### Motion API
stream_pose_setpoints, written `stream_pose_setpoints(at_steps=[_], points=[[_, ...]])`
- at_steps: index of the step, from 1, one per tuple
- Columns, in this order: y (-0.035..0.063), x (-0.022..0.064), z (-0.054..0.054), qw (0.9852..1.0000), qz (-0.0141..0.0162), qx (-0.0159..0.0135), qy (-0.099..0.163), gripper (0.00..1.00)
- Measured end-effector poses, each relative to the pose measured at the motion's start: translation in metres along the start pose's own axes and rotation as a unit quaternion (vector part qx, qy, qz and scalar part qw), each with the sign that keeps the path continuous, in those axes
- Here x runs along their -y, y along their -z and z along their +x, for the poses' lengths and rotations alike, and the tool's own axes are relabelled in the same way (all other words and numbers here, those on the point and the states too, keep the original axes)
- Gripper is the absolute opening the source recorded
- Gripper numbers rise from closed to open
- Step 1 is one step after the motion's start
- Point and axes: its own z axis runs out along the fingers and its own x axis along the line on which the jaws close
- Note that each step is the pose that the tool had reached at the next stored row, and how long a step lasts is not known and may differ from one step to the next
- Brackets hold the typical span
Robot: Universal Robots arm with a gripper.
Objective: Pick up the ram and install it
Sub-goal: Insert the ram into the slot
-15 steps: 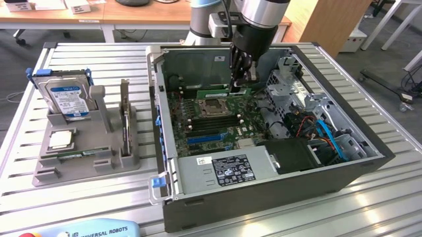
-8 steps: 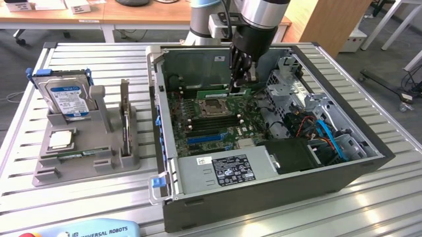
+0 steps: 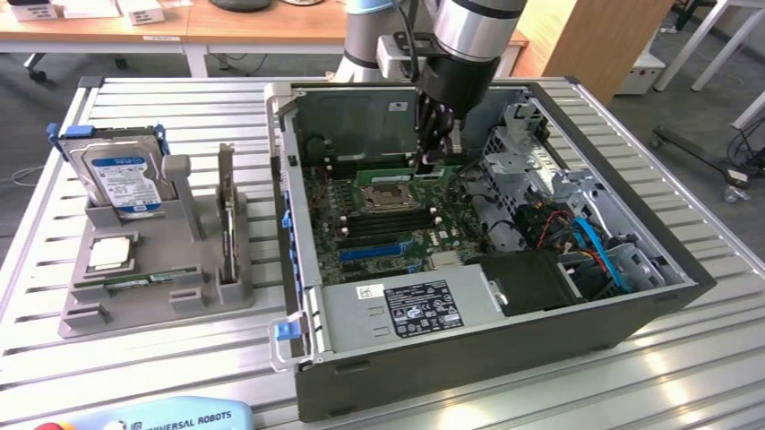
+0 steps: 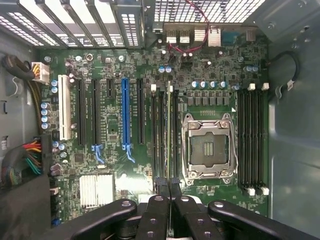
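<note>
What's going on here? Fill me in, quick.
The robot arm hangs inside the open computer case, its jaws shut on the ram. The stick is held at the memory slots beside the processor socket. Whether it is seated cannot be told. A hard drive stands in the holder outside the case.

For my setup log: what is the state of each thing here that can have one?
pincer: shut on the ram.
ram: held on edge over the memory slots.
computer case: open, side panel off.
processor socket: empty.
hard drive: upright in its stand.
</note>
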Motion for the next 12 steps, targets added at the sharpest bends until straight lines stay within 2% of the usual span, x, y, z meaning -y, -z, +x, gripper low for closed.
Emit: stream_pose_setpoints(at_steps=[8, 12], points=[[-0.0023, 0.0001, 0.0001, 1.0, 0.0, 0.0, 0.0, 0.12], [-0.0066, 0.0003, 0.0003, 1.0, 0.0, 0.0, 0.0, 0.12]])
